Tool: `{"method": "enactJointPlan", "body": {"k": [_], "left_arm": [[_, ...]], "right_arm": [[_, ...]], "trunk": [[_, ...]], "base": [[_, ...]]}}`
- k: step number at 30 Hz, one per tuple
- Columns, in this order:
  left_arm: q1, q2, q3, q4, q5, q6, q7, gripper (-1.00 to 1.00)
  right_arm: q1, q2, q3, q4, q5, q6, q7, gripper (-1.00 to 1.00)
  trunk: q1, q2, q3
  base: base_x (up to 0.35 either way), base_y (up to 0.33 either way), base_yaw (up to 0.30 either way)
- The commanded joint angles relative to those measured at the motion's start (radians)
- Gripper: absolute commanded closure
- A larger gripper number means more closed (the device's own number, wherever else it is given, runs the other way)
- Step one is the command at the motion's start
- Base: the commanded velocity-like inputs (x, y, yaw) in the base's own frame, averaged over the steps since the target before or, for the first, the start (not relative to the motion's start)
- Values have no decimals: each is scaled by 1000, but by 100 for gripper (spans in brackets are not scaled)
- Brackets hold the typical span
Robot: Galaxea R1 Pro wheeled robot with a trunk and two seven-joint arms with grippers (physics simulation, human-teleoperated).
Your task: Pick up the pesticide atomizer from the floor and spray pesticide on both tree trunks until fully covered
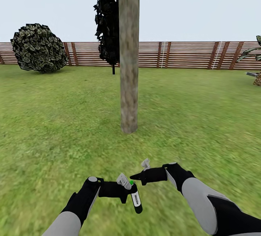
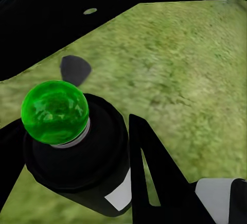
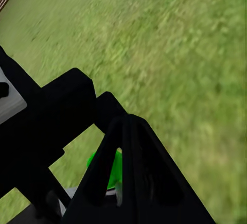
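**Two arms, one spray bottle, one tall tree**

Two black claws sit low over the grass (image 1: 54, 127). At about 7 o'clock in the head view, the left claw (image 1: 125, 189) is clenched on the pesticide atomizer (image 1: 136, 199), a slim black bottle with a white label. The bottle hangs tilted, its black top up and its bottom pointing down toward the grass. In the left wrist view a shiny green ball (image 2: 55, 112) sits on the bottle's black top, squeezed between the dark fingers (image 2: 154, 177).

At 6 o'clock, a little right of the bottle, is the right claw (image 1: 139, 175). Its tip points at the bottle's top and is just beside it. I cannot tell if this claw is released or clenched.

At 12 o'clock stands the tree trunk (image 1: 129, 55), thick, straight and grey-brown. Behind it runs a brown fence (image 1: 188, 55), with a round bush (image 1: 38, 47) at 10 o'clock.
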State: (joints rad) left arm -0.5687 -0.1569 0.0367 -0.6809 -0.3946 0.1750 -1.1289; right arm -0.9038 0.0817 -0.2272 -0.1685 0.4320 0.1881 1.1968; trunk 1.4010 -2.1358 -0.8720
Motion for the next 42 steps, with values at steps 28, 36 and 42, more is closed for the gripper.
{"method": "enactJointPlan", "body": {"k": [28, 36, 42], "left_arm": [[0, -18, 342, 172, -3, -293, 1014, 100], [0, -18, 346, 235, -3, -347, 1042, 100], [0, -18, 345, 267, -3, -351, 1044, 100]], "right_arm": [[105, -178, -224, -15, 1, -181, -1230, -100], [115, -173, -224, 197, 1, -340, -1247, -100], [130, -172, -224, 212, 2, -345, -1247, -100]], "trunk": [[0, 0, -1], [0, 0, -1], [0, 0, -1]], "base": [[25, 0, 0], [320, 21, 0], [348, 128, 0]]}}
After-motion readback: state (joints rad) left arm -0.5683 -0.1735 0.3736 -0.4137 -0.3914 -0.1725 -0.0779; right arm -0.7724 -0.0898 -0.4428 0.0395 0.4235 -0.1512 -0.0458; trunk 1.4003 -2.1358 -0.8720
